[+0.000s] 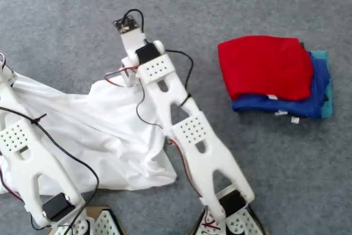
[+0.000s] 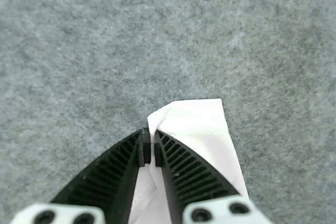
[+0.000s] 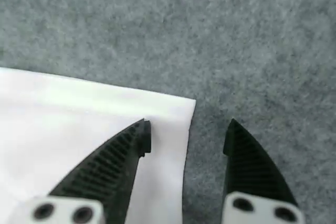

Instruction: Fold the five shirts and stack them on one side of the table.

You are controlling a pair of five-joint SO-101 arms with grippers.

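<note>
White shirt [image 1: 104, 130] lies rumpled on the left half of the table [image 1: 264, 158]. A folded stack sits well apart on the right, red shirt [image 1: 264, 67] on blue shirt [image 1: 275, 104] (teal shirt [image 1: 328, 83] peeks out underneath). Left gripper [image 2: 149, 145] is pinching a white shirt corner; right gripper [image 3: 186, 135] is spread, one finger over the shirt's edge, the other over bare table.

You get no readable text here. The small white tags [image 1: 272, 97] on the blue shirt [image 1: 275, 106], under the red shirt [image 1: 264, 67], are too small to read.
</note>
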